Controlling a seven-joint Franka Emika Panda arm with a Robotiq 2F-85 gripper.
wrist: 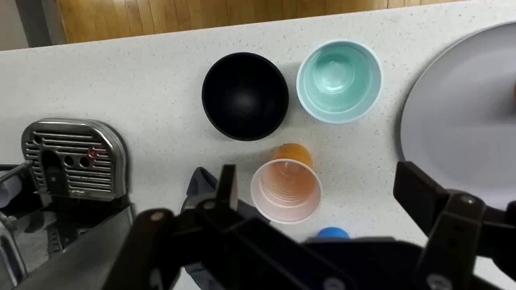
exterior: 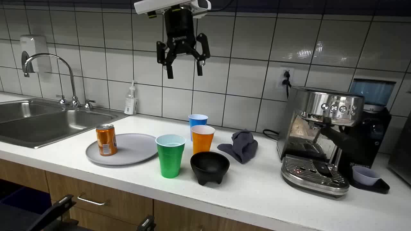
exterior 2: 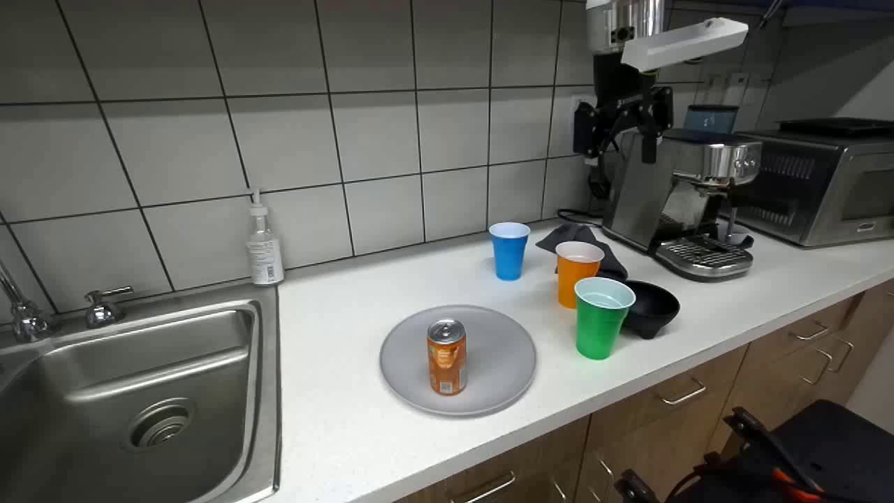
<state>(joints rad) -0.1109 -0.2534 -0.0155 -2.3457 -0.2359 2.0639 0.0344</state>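
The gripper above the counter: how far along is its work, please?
Done: the can stands on the plate, though how it got there does not show. In hand: nothing; the gripper hangs open above the counter. Left: apparently any handling of the green cup, the orange cup and the blue cup, all standing apart from the gripper.

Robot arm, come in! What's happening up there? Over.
Black two-fingered gripper: open, empty, above white counter. Orange plastic cup: upright below, ungripped. Possibly crowding it: green plastic cup, round black bowl, crumpled grey cloth.

Wrist view — down onto counter (wrist: 161, 121)
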